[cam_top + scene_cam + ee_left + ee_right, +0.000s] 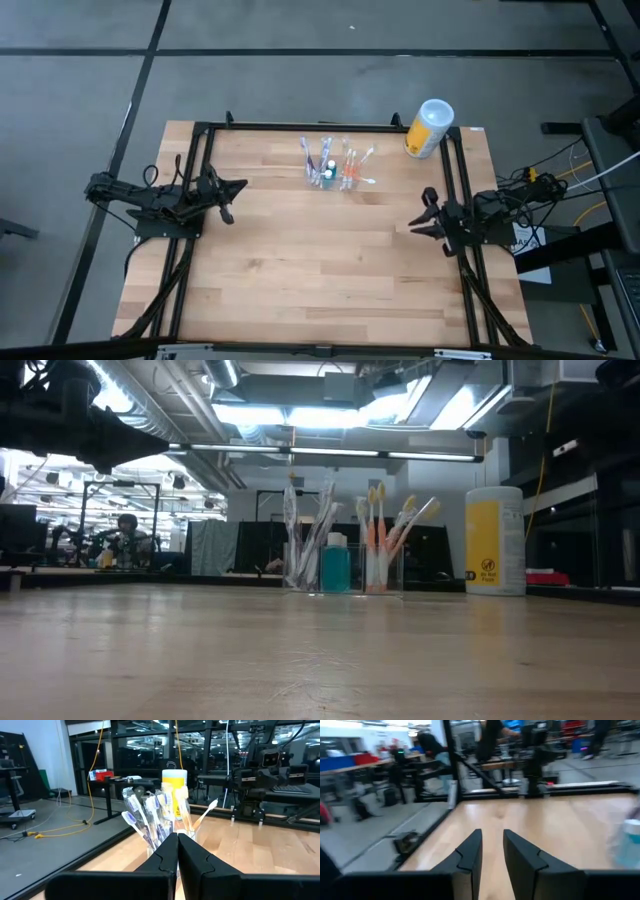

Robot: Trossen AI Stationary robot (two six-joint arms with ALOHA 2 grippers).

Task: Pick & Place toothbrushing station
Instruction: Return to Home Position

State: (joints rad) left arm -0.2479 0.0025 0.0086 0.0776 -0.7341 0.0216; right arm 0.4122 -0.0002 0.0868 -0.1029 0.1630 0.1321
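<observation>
Left end effector (177,836) at left side, fingers together; right end effector (492,833) opposite, fingers slightly apart.

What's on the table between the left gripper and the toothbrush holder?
Nothing. The high view shows only bare table between the left gripper and the holder.

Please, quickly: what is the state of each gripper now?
Left gripper: shut, holding nothing.
Right gripper: slightly open, holding nothing.

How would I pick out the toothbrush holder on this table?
Look at the wooden table, near its far edge, around the middle. The toothbrushing station stands there: a see-through holder bristling with toothbrushes, unlike the solid yellow canister with a white lid to its right.
</observation>
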